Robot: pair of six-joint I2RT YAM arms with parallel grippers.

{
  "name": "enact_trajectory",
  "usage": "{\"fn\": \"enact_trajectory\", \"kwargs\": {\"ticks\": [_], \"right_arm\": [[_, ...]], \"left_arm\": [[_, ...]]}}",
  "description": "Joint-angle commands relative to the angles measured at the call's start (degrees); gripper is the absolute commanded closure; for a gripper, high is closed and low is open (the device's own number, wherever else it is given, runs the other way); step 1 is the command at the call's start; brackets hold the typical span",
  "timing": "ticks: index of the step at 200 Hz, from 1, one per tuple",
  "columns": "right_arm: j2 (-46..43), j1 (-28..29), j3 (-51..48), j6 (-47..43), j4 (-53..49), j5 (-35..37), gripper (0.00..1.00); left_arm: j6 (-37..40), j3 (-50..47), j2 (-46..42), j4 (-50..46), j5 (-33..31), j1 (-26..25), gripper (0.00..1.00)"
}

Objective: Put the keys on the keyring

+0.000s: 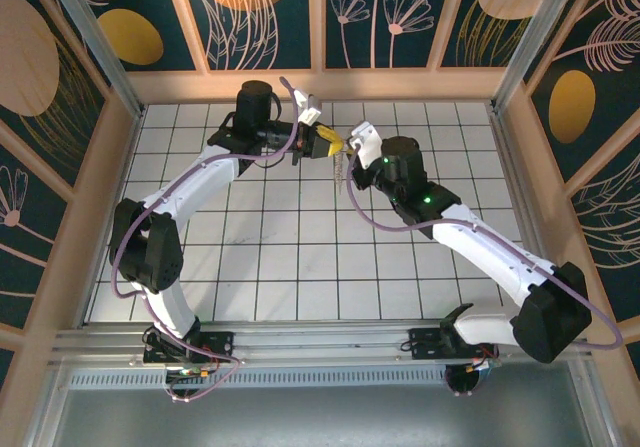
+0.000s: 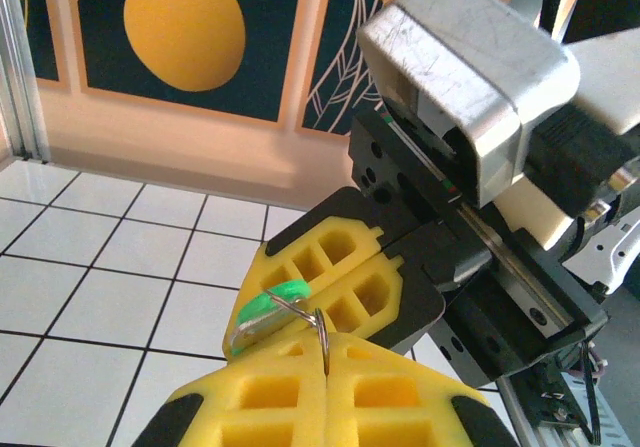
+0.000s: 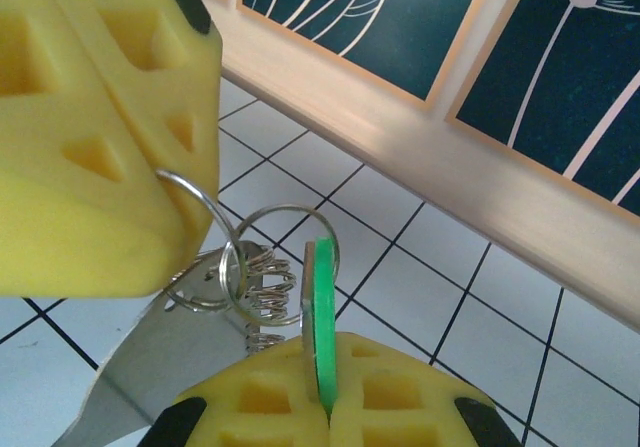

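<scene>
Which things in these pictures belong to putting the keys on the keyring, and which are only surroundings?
Belong to the job:
- green-headed silvery key, held in the jaws of the right gripper
- silvery wire keyring with a small coil spring, held in the jaws of the left gripper

Not part of it:
- white tiled tabletop
- dark floral wall panels
- purple cables on the arms

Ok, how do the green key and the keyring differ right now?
The green key is flat and solid, pinched edge-on in the right gripper; the keyring is thin open wire loops, pinched by the left gripper. The key's head is bright green; the ring is bare silver. Both are held up off the tiles, close together.
</scene>
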Motion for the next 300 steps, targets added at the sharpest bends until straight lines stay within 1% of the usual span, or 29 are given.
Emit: {"fn": "enact_trajectory", "kwargs": {"ticks": [1, 41, 116, 217, 300], "right_arm": [[-0.7, -0.03, -1.1, 0.75, 1.37, 3.09, 1.0], [-1.45, -0.38, -1.12, 0.91, 1.44, 2.94, 1.0], [-1.36, -0.18, 2.76, 0.62, 0.66, 0.92, 1.0], [-0.74, -0.02, 3.46, 0.88, 1.43, 0.17, 1.0], [-0.16, 0.1, 5.64, 0.14, -1.46, 2.6, 1.0]], "left_arm": [[0.73, 1.5, 0.14, -0.28, 3.59, -0.31, 1.0], [0.59, 1.67, 0.13, -0.28, 3.54, -0.28, 1.0], [0.51, 1.49, -0.02, -0.37, 3.63, -0.31, 1.0], [0.6, 1.52, 0.4, -0.44, 3.81, -0.33, 1.0], [1.52, 1.24, 0.7, -1.43, 2.52, -0.32, 0.99]]}}
